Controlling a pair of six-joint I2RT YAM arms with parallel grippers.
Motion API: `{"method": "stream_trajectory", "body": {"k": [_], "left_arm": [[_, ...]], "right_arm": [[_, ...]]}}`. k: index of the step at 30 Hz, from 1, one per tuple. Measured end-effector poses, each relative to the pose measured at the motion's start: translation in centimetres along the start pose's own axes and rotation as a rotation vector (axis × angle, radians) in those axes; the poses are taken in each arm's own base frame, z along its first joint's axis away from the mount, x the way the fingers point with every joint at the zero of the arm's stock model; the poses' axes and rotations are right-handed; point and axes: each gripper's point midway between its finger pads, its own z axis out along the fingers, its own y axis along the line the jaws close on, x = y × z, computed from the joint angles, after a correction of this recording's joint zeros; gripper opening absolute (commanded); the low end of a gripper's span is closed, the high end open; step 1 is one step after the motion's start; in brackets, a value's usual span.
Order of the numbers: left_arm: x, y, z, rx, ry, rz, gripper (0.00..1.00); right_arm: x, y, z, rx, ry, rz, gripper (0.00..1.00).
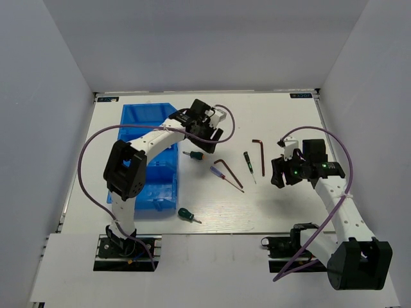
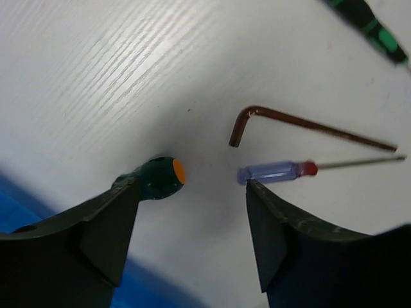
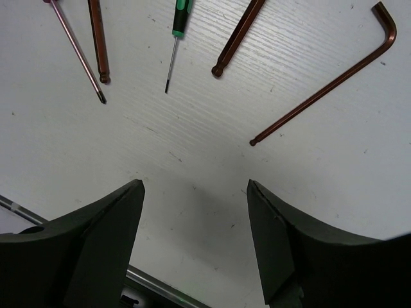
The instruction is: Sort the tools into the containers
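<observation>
Left fingers (image 2: 106, 231): stood spread beside stubby screwdriver (image 2: 160, 178), blue screwdriver (image 2: 276, 172).
Right fingers (image 3: 103, 237): stood spread over tabletop (image 3: 192, 160).
Bins (image 1: 141, 115): sat at left.

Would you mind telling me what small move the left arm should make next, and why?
Probably nudge the left end effector sideways toward the stubby screwdriver: its jaws stand open, with that screwdriver by one fingertip and the blue screwdriver by the other, neither centred.
</observation>
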Motion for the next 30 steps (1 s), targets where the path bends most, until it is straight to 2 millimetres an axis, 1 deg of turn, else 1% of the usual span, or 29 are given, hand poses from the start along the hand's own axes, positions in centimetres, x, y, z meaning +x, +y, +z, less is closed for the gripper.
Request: {"method": "stream_trajectory", "body": {"k": [1, 3, 6, 9, 12, 16, 21, 23, 24, 26, 27, 28, 29, 30], "left_arm": [[0.2, -0.2, 0.0, 0.026, 0.005, 0.066, 0.82], [0.6, -0.1, -0.1, 0.060, 0.017, 0.171, 0.82], [1.7, 0.6, 0.0, 0.083, 0.037, 0.265, 0.82], [3.2, 1.5, 0.5, 0.091, 0.071, 0.305, 0.82], [4.2, 2.2, 0.9, 0.090, 0.095, 0.322, 0.82], [5.0, 2.9, 2.5, 0.076, 0.122, 0.339, 0.81], [6.2, 3.4, 4.3, 0.070, 0.160, 0.348, 0.79], [6.6, 3.6, 4.9, 0.059, 0.172, 0.355, 0.74], [6.4, 3.7, 5.0, 0.051, 0.169, 0.357, 0.72], [6.3, 3.7, 5.0, 0.036, 0.165, 0.358, 0.63], [6.2, 3.8, 5.1, 0.027, 0.163, 0.356, 0.53], [6.0, 3.9, 5.1, 0.014, 0.160, 0.356, 0.49], [5.9, 4.0, 5.2, 0.003, 0.158, 0.356, 0.38], [5.9, 4.1, 5.2, -0.007, 0.157, 0.353, 0.34]], "right_arm": [[0.0, 0.0, 0.0, 0.000, -0.001, 0.000, 0.71], [0.1, 0.0, 0.1, 0.000, 0.001, 0.001, 0.71], [0.4, 0.0, 0.3, -0.002, 0.005, 0.007, 0.71], [0.9, 0.1, 0.5, -0.004, 0.018, 0.027, 0.71], [1.0, 0.0, 0.6, -0.003, 0.022, 0.041, 0.71], [1.2, -0.1, 0.7, -0.006, 0.034, 0.058, 0.71], [1.3, -0.1, 0.8, -0.012, 0.039, 0.084, 0.71], [1.3, -0.1, 0.9, -0.016, 0.039, 0.095, 0.71], [1.3, -0.1, 0.9, -0.018, 0.038, 0.098, 0.71], [1.3, -0.1, 0.8, -0.022, 0.036, 0.103, 0.71], [1.3, 0.0, 0.8, -0.024, 0.036, 0.106, 0.71], [1.3, 0.0, 0.8, -0.025, 0.036, 0.108, 0.71], [1.3, 0.0, 0.8, -0.028, 0.035, 0.109, 0.71], [1.3, 0.1, 0.8, -0.031, 0.034, 0.111, 0.71]]}}
